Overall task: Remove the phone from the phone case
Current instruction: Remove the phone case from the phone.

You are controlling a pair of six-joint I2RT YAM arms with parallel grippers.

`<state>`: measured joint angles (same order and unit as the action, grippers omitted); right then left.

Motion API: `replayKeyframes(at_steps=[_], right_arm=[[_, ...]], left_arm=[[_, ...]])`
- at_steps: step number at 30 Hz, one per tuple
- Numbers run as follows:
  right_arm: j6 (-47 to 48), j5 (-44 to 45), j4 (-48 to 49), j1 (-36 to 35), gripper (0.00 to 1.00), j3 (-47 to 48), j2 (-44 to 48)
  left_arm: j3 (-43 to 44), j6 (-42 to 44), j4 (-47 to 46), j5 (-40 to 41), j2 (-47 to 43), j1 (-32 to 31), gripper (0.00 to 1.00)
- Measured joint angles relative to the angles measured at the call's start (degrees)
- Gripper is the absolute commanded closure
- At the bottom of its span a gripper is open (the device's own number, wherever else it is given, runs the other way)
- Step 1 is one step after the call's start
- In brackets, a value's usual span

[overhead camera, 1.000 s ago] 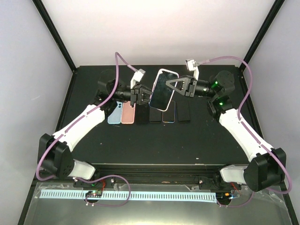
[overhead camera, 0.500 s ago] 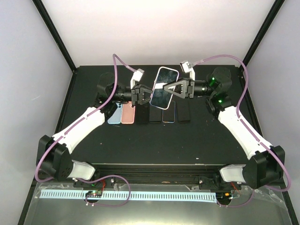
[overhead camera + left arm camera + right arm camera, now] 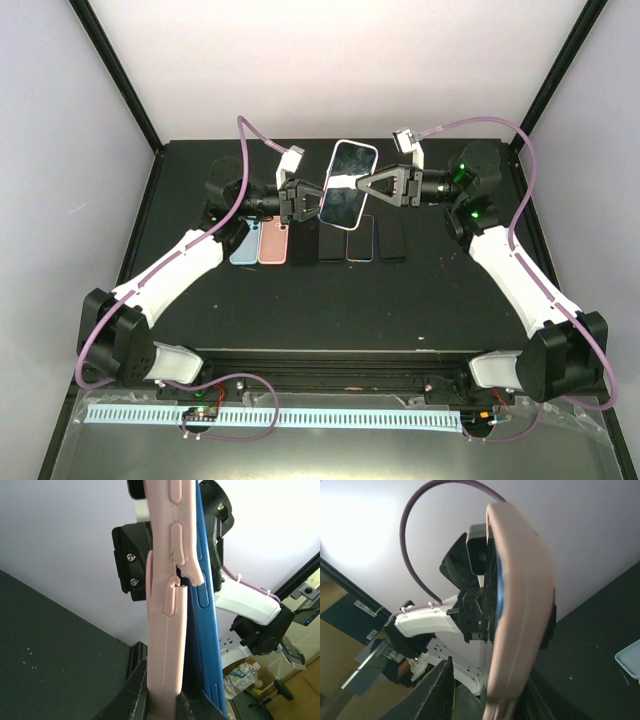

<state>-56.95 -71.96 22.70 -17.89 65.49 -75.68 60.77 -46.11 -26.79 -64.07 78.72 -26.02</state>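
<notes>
Blue phone point(image 3: 205, 630), slim and seen edge-on, sits in a pale pink rubbery case point(image 3: 165, 640). The two are held upright in mid-air at the upper centre of the overhead view, between both arms. The left gripper point(image 3: 167, 702) is clenched on the case's lower end, at the bottom of the left wrist view. Midway up that view, the pink side wall has a break at the button strip, with a lip folded toward the phone. The right gripper point(image 3: 482, 700) straddles the case's rounded edge, jaws released, with a dark gap beside one finger point(image 3: 440, 690). Below lies a row of handsets point(image 3: 318, 243) on the black table point(image 3: 300, 300).
</notes>
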Motion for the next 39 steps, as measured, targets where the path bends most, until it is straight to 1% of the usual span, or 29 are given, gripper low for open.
replayKeyframes(at_steps=[4, 10, 11, 13, 24, 28, 30, 31, 34, 36, 39], right_arm=[[0.1, 0.2, -0.1, 0.0, 0.81, -1.0, 0.0], [0.0, 0.7, -0.5, 0.0, 0.94, -1.5, 0.0], [-0.1, 0.8, -0.7, 0.0, 0.96, -1.5, 0.0], [0.0, 0.9, -0.7, 0.0, 0.99, -1.5, -0.1], [0.3, 0.8, 0.0, -0.5, 0.99, -1.5, -0.6], [0.3, 0.7, 0.4, -0.8, 0.99, -1.5, -0.6], [0.3, 0.6, 0.5, -0.8, 0.99, -1.5, -0.6], [0.3, 0.5, 0.5, -0.8, 0.99, -1.5, -0.6], [0.2, 0.5, 0.7, -0.8, 0.98, -1.4, -0.8], [0.3, 0.6, 0.5, -0.8, 0.91, -1.2, -1.4], [1.1, 0.2, -2.1, -0.5, 0.82, 0.9, -2.9]], left_arm=[[-0.1, -0.4, -0.3, 0.2, 0.0, 0.1, 0.98], [-0.1, -0.3, -0.6, 0.2, 0.0, 0.1, 0.99], [-0.1, -0.2, -0.6, 0.2, 0.0, 0.1, 0.98], [-0.1, 0.0, -0.5, 0.2, 0.0, 0.1, 0.91], [-0.1, 0.9, 1.0, 0.5, 0.0, 0.0, 0.68], [-0.1, 1.0, 1.1, 0.5, 0.1, 0.0, 0.64], [-0.1, 1.0, 1.2, 0.5, 0.2, 0.0, 0.66], [-0.1, 1.0, 1.2, 0.5, 0.2, 0.0, 0.70], [0.0, 0.9, 1.2, 0.3, 0.2, -0.1, 0.88], [0.0, 0.8, 1.1, 0.2, 0.2, -0.1, 0.98], [0.0, 0.7, 1.2, 1.1, 0.2, 0.1, 0.98]])
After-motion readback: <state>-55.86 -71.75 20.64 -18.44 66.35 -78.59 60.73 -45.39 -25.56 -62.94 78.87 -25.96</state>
